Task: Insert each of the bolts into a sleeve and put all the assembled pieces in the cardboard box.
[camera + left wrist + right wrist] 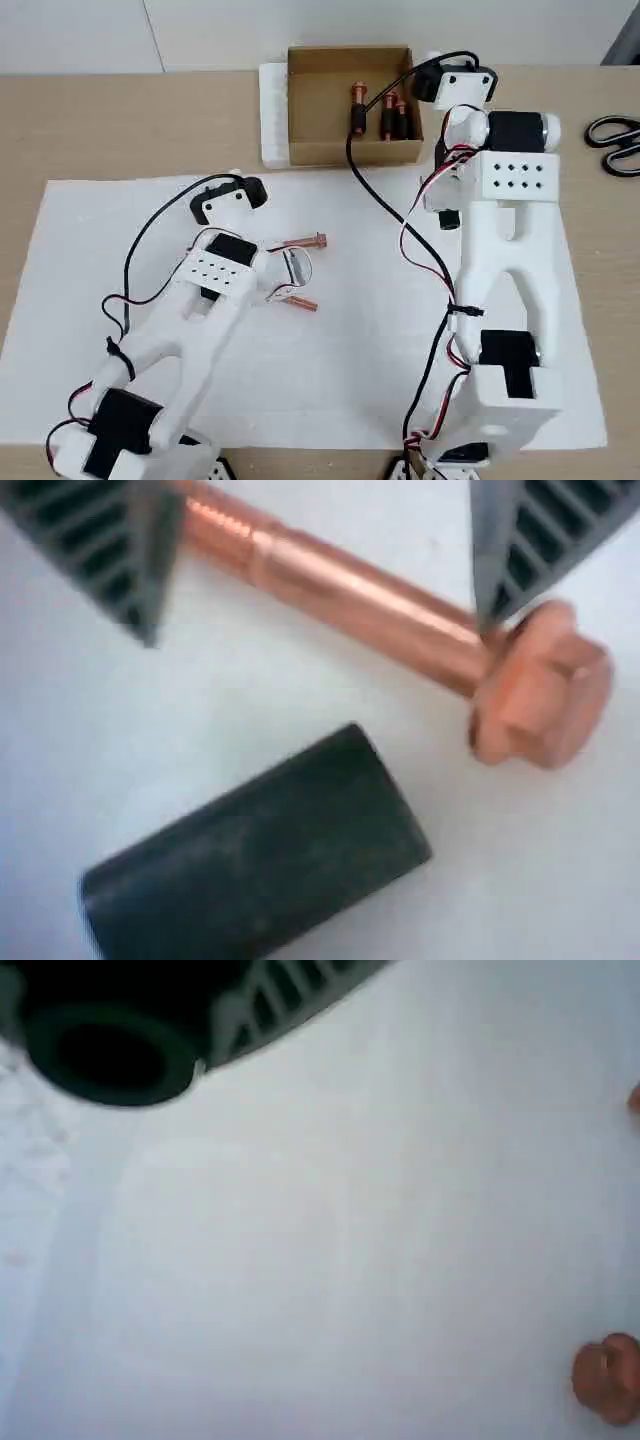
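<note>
My left gripper (315,580) is open and straddles a copper bolt (380,605) lying on the white sheet, with one finger (510,560) close to the bolt's hex head. A loose black sleeve (250,850) lies right beside that bolt. From above, the left gripper (286,278) sits mid-sheet between two copper bolts (305,241) (300,302). My right gripper (449,216) hangs just below the cardboard box (320,125), shut on a black sleeve (110,1055) seen end-on. Three bolt-in-sleeve pieces (385,115) lie in the box.
A white foam block (272,110) stands against the box's left side. Scissors (615,140) lie at the table's right edge. A black cable (385,205) runs from the box area down across the sheet. A bolt head (608,1378) shows on the sheet.
</note>
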